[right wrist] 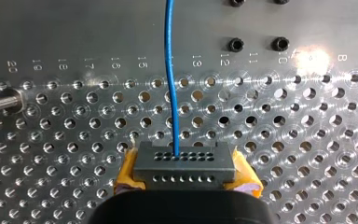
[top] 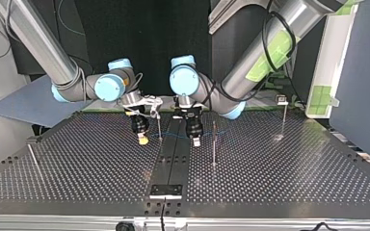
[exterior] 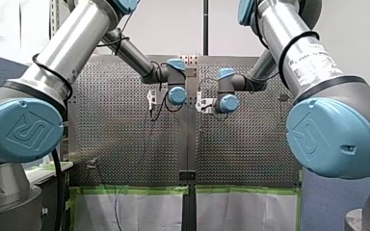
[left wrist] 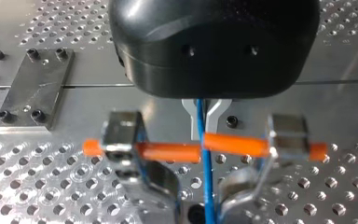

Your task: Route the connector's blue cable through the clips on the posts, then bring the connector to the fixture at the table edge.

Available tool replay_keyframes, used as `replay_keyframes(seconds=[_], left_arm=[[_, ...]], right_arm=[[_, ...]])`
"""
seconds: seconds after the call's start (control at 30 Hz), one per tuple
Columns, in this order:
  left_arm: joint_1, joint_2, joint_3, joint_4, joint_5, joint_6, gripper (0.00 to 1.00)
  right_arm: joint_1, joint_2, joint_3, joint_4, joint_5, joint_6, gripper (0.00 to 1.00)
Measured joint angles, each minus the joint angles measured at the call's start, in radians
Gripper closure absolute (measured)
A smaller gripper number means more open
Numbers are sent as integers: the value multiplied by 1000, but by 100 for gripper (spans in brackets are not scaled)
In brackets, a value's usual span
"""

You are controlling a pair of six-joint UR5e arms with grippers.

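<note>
My right gripper (right wrist: pixel 186 179) is shut on the black connector (right wrist: pixel 185 162), which sits between its yellow pads. From the connector the blue cable (right wrist: pixel 170 70) runs straight ahead over the perforated plate. My left gripper (left wrist: pixel 205 123) has its metal fingers shut on the blue cable (left wrist: pixel 208 186), just above a metal clip with an orange bar (left wrist: pixel 168 151). In the top view my right gripper (top: pixel 142 138) hangs left of a thin post (top: pixel 160 126), and my left gripper (top: pixel 196 139) hangs between that post and another post (top: pixel 214 147). The cable (top: pixel 172 133) spans between them.
A third post (top: pixel 284 118) with a clip stands at the top view's right, and a leaning rod (top: pixel 33 156) at its left. The black fixture plate (top: pixel 165 191) lies at the near table edge. A bolted metal plate (left wrist: pixel 32 91) lies beside my left gripper.
</note>
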Motion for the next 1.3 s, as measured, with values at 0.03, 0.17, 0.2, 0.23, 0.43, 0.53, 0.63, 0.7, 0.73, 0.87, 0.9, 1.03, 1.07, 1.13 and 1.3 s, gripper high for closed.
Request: replay_keyframes(seconds=[0.03, 0.17, 0.2, 0.23, 0.43, 0.53, 0.63, 0.7, 0.73, 0.87, 0.9, 1.03, 1.07, 1.13, 1.3], left_arm=[[-1, 0, -1, 0, 0, 0, 100], [-1, 0, -10, 2, 0, 2, 100], [-1, 0, -15, 4, 0, 3, 100], [0, 0, -19, 6, 1, 3, 100], [-1, 0, -41, 20, 3, 4, 100], [-3, 0, -48, 22, 6, 6, 100], [-3, 0, -58, 26, 11, 6, 100], [-3, 0, -67, 32, 14, 7, 100], [-4, 0, -72, 35, 16, 8, 100], [-5, 0, -98, 52, 30, 8, 100], [-5, 0, -106, 57, 33, 8, 100], [-6, -1, -127, 66, 43, 8, 100], [-6, -1, -131, 68, 47, 8, 100], [-7, -1, -140, 71, 53, 8, 100], [-14, -1, -162, 83, 63, 8, 100]], right_arm=[[0, 0, 0, 0, 0, 0, 100], [0, 0, 0, 1, 0, 0, 100], [0, 0, 0, 1, 0, 0, 100], [0, 0, 0, 2, 0, 0, 100], [0, 0, 0, 17, 5, -3, 100], [0, 0, 0, 34, 18, -13, 100], [0, 0, 0, 58, 40, -28, 100], [0, 0, 0, 73, 56, -36, 100], [0, 0, 0, 82, 67, -41, 100], [3, -1, 2, 112, 102, -60, 100], [3, -1, 2, 118, 109, -65, 100], [6, -4, 6, 139, 138, -83, 100], [6, -6, 9, 144, 145, -88, 100], [7, -11, 17, 146, 152, -91, 100], [7, -32, 50, 123, 157, -94, 100]])
